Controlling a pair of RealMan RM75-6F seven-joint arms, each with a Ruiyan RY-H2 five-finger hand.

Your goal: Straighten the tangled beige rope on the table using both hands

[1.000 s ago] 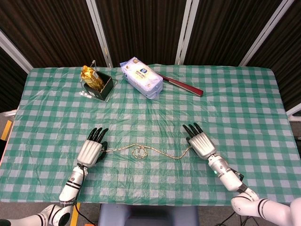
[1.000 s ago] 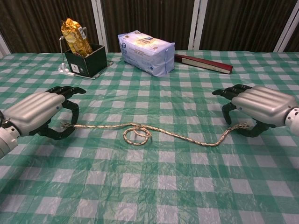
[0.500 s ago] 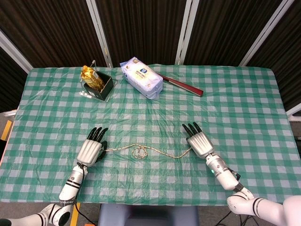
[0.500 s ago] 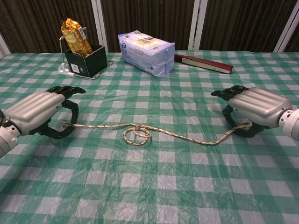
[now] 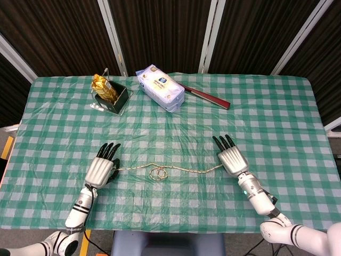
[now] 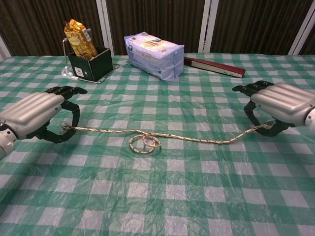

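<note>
From overhead, the beige rope [image 5: 165, 170] runs across the checked surface [image 5: 266, 117] between the left hand [image 5: 101, 169] and the right hand [image 5: 233, 161], with a small loop near its middle, closer to the left fingers. That view hides the grip; the chest view shows each hand's curled fingers [image 6: 69, 115] clamped on a rope end, seemingly thumb against finger. Beyond the fingers sit a tissue pack [image 6: 153, 54] and a black box [image 6: 91, 63].
</note>
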